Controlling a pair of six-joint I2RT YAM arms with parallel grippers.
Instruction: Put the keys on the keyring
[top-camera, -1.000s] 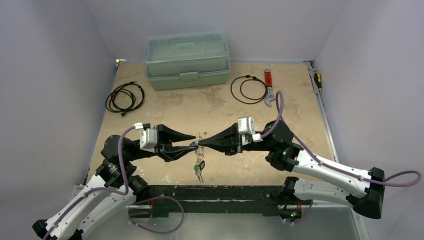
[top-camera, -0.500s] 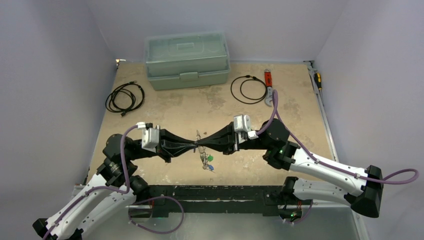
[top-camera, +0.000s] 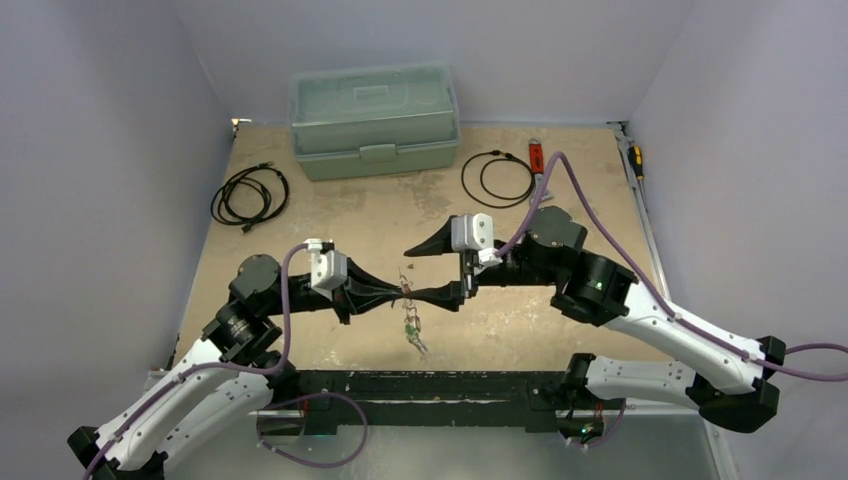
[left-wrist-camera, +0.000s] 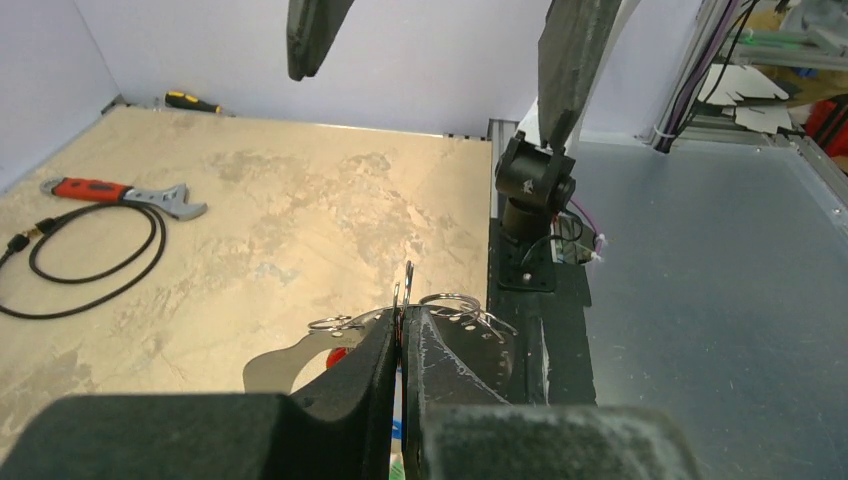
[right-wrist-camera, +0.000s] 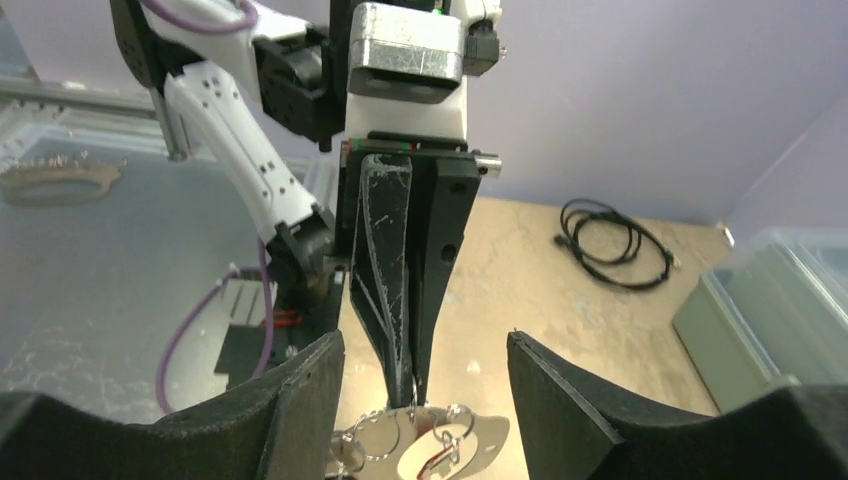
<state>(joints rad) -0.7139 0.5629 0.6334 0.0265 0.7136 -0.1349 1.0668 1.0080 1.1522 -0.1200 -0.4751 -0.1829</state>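
Keyring (top-camera: 404, 288) sits pinched in the closed left gripper (top-camera: 396, 294), held up so keys (top-camera: 411, 330) dangle free; right gripper (top-camera: 412, 273) gapes open.

L tool (top-camera: 398, 294) pinched shut; R tool (top-camera: 412, 274) jaws apart, tips facing.

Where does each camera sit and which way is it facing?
Top external: above, behind the robot, looking down on the beige table; left arm and right arm show, left hand facing right hand.
Left wrist: on the left arm, facing rightward; its own shut fingers pinch the thin silver metal keyring.
Right wrist: on the right arm, facing leftward at the left hand; its own open fingers show.
Shared: both wrist views show the keyring and the opposite hand.
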